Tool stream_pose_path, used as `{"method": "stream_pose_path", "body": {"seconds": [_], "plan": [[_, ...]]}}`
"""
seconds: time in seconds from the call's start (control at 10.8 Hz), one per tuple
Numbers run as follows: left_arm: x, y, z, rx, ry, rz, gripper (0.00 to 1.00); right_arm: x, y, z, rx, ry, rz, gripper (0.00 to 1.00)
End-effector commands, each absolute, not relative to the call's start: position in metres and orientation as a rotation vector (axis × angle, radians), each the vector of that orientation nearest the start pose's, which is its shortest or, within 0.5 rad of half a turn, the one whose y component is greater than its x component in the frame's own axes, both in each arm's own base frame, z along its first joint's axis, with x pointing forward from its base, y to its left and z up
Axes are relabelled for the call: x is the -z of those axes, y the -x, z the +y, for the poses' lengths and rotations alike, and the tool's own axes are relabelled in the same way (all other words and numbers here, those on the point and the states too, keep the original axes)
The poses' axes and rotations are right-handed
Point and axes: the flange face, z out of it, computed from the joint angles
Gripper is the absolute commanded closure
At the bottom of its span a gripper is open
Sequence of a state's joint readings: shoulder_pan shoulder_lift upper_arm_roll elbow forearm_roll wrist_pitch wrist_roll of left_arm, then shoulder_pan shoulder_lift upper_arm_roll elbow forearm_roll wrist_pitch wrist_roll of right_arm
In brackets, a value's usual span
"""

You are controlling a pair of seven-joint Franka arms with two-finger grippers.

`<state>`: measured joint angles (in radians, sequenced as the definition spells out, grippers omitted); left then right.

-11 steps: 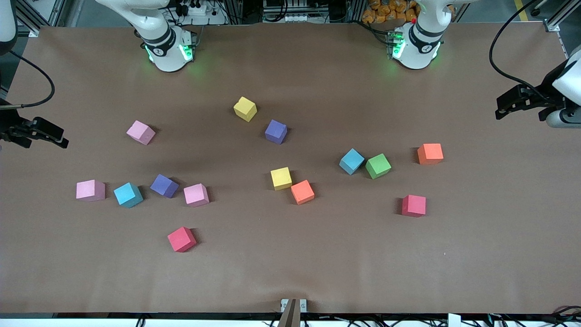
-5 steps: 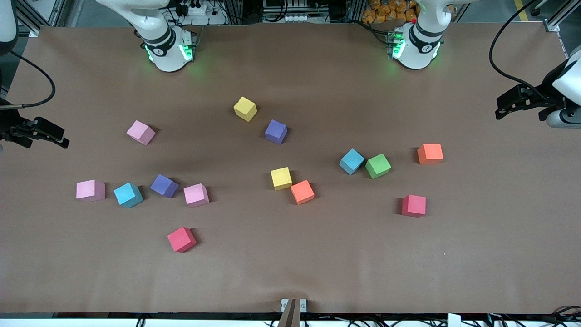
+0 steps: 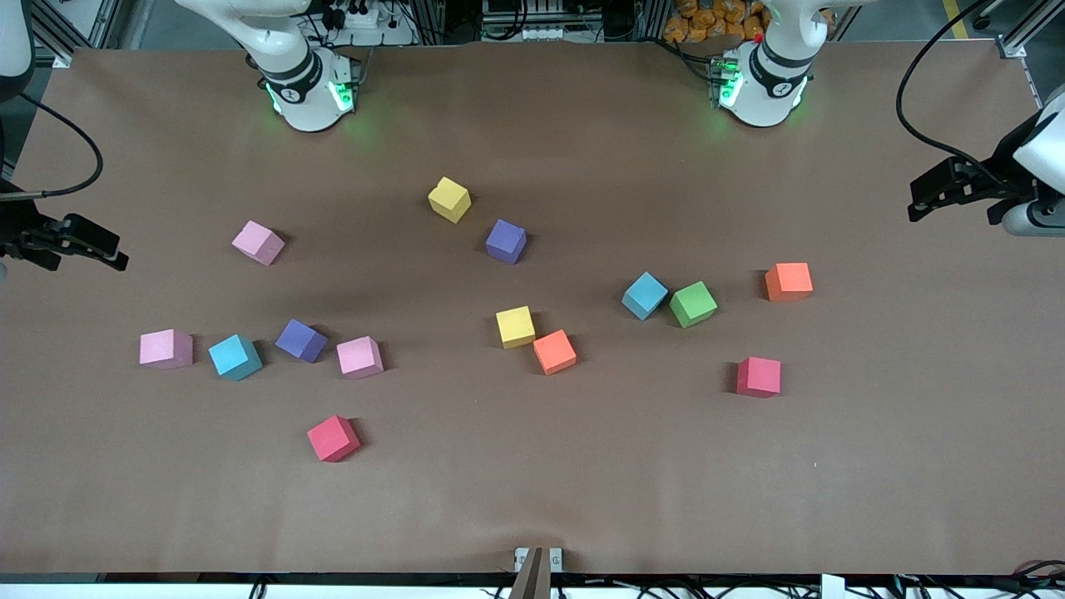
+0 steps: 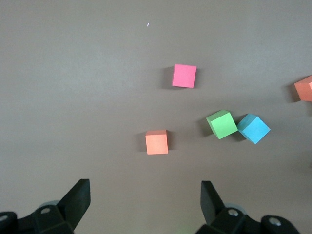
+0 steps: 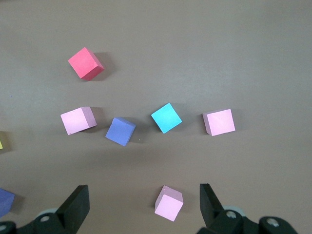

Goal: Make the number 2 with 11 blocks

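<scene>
Several blocks lie scattered singly and in loose pairs on the brown table; no number 2 is in view. Toward the right arm's end are pink [image 3: 258, 243], pink [image 3: 165, 349], light blue [image 3: 235, 357], purple [image 3: 301, 340], pink [image 3: 360, 357] and red [image 3: 334, 438] blocks. Mid-table sit yellow [image 3: 449, 200], purple [image 3: 506, 241], yellow [image 3: 515, 327] and orange [image 3: 554, 352]. Toward the left arm's end are light blue [image 3: 645, 295], green [image 3: 693, 304], orange [image 3: 788, 281] and red [image 3: 759, 377]. My left gripper [image 4: 145, 195] hangs open and empty high over the orange block [image 4: 156, 142]. My right gripper [image 5: 145, 195] hangs open high over a pink block [image 5: 169, 204].
Both robot bases [image 3: 309, 91] [image 3: 761, 87] stand along the table's edge farthest from the front camera. A small metal bracket [image 3: 537, 559] sits at the nearest edge. Cables hang at both ends of the table.
</scene>
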<state>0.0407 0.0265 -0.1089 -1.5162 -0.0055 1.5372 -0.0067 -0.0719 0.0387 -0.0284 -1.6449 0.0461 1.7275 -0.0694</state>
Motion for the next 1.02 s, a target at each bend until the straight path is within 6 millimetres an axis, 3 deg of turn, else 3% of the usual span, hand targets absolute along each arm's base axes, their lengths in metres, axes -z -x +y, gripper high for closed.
{"method": "stream_pose_path", "body": {"seconds": [0.0, 0.19, 0.37, 0.65, 0.93], "plan": [[-0.629, -0.567, -0.045, -0.001, 3.205, 0.095, 0.0, -0.583, -0.571, -0.053, 0.064, 3.091, 0.06, 0.0], [-0.619, -0.574, -0.055, -0.012, 3.212, 0.064, 0.0, -0.584, -0.571, -0.05, 0.056, 3.091, 0.053, 0.0], [-0.609, -0.563, -0.053, -0.059, 3.204, 0.163, 0.0, -0.578, -0.569, -0.049, 0.012, 3.086, 0.05, 0.0], [-0.592, -0.581, -0.058, -0.091, 3.205, 0.202, 0.0, -0.561, -0.568, -0.04, -0.066, 3.08, 0.028, 0.0], [-0.569, -0.584, -0.098, -0.167, 3.229, 0.269, 0.0, -0.548, -0.565, -0.037, -0.118, 3.073, 0.024, 0.0]]}}
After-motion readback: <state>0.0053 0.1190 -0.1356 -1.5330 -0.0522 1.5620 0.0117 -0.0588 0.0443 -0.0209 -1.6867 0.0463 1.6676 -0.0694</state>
